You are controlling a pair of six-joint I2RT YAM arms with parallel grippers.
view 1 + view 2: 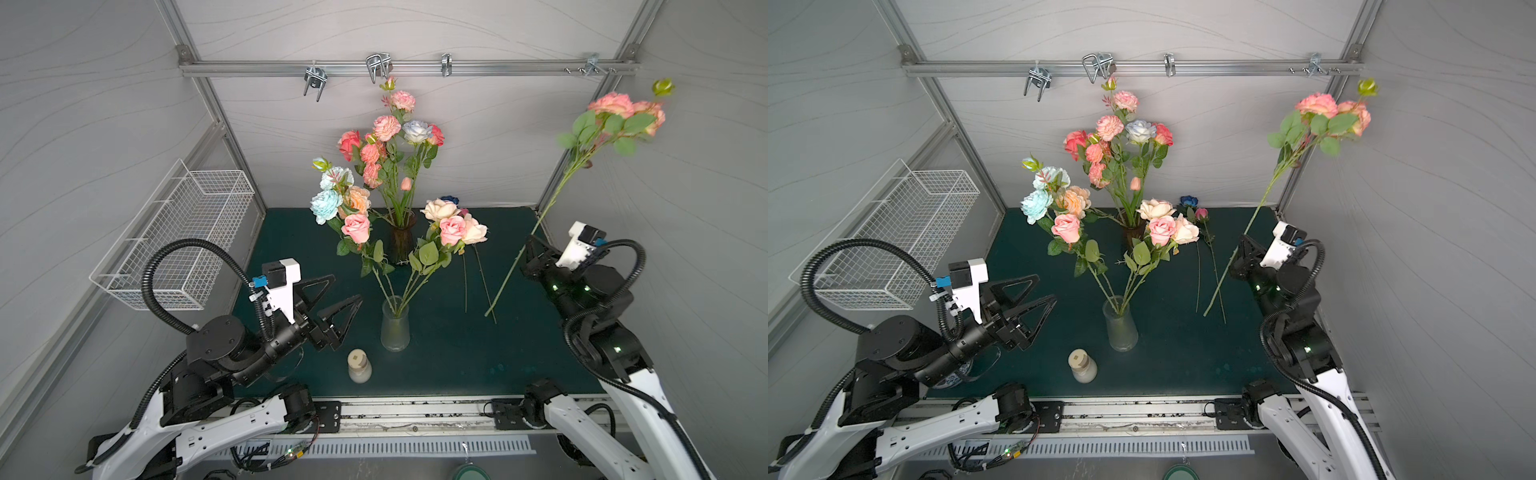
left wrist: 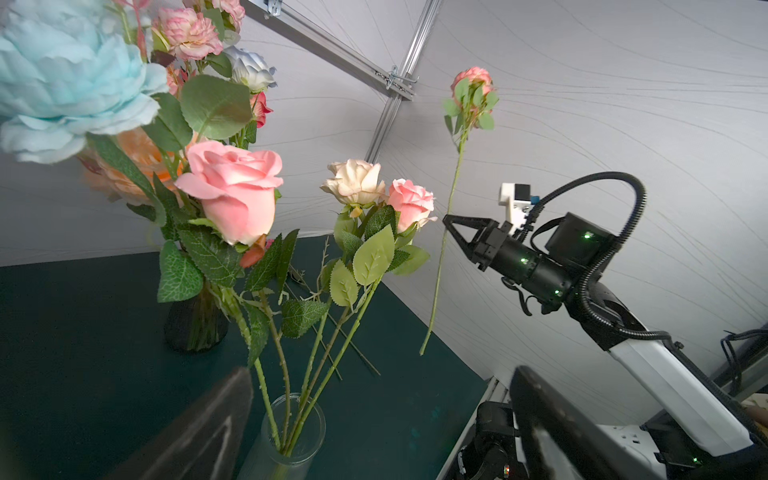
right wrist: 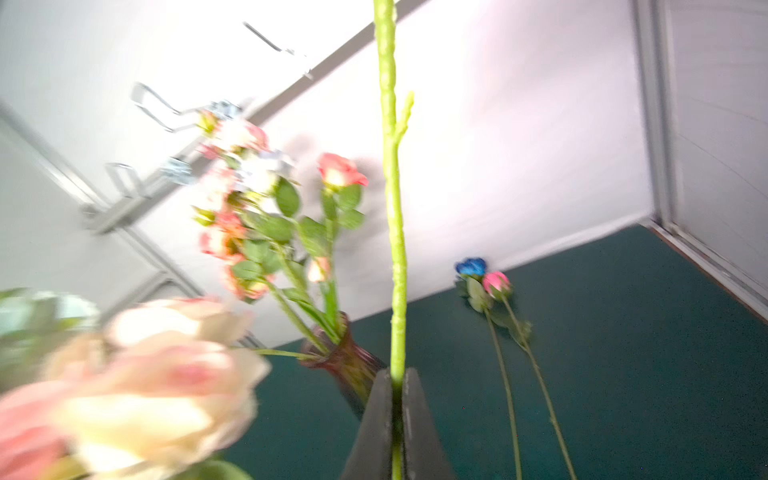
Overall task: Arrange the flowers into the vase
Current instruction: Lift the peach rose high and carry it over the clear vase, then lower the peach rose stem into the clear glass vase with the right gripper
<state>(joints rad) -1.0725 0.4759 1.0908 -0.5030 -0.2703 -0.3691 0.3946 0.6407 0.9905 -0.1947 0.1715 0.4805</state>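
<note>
- Flowers [image 1: 356,227] on long green stems, in pink, coral, cream and pale blue, mostly stand in two vessels on the dark green mat [image 1: 449,357] in both top views: a tall clear glass vase [image 1: 395,328] at the front middle and a dark glass vase [image 1: 402,241] behind it
- In both top views the right gripper [image 1: 527,248] is clamped on the bare lower part of a long coral-pink rose stem [image 1: 557,195]; the stem's long axis slants from its cut end, low and to the right of the clear glass vase [image 1: 1120,328], up and back to the blooms in the far right corner
- In both top views the left gripper [image 1: 345,287] hangs just left of that vase, jaws spread wide and nothing between them; it is the nearer one, but empty
- In a top view a deep blue rose [image 1: 1189,201] and a small pink bud [image 1: 1201,214] lie flat on the mat between the vases and the right arm
- In the left wrist view the coral-pink rose stem [image 2: 451,199] is close to upright, and its cut end seems to hang clear of the mat, well apart from the clear glass vase [image 2: 291,436]
- The right wrist view is blurred, but it shows the two dark fingers [image 3: 376,415] closed tight on the pale green stem, which runs straight away from them
- Judged from this, the move turns on carrying the cut end toward the robot's left until it is over the vase opening, with the stem kept steep under the crowded blooms
</note>
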